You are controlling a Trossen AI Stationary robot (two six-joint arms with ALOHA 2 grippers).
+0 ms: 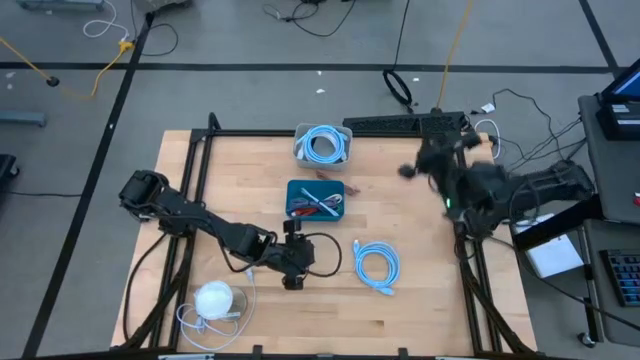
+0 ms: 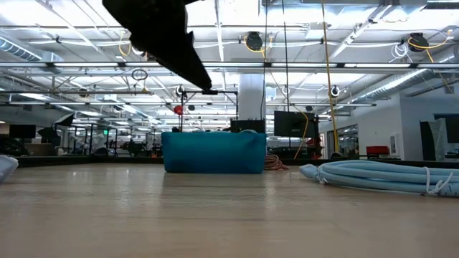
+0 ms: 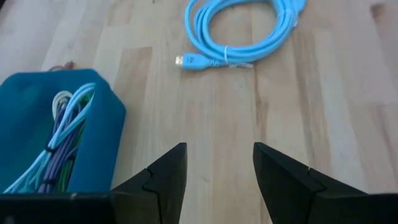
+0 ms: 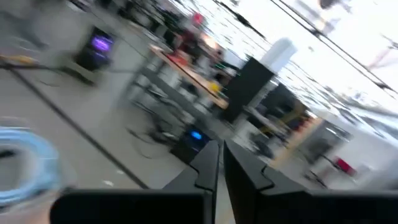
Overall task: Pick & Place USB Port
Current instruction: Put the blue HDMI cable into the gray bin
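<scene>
A light-blue coiled USB cable [image 1: 377,267] lies flat on the wooden table, right of centre; its plug end [image 3: 185,61] shows in the left wrist view. My left gripper [image 1: 305,252] hovers open just left of it, near the teal tray [image 1: 316,199], holding nothing; its fingers [image 3: 165,177] stand apart over bare wood. The tray holds a bundle of cables [image 3: 62,134]. My right gripper [image 1: 415,168] is raised near the table's far right corner, shut and empty, pointing out into the room [image 4: 221,163].
A clear container [image 1: 322,146] with another coiled blue cable sits at the far edge. A white round object [image 1: 213,298] with a white cord lies near the left front. A black keyboard [image 1: 405,124] lies beyond the far edge. Bare wood [image 1: 430,300] lies right of the coil.
</scene>
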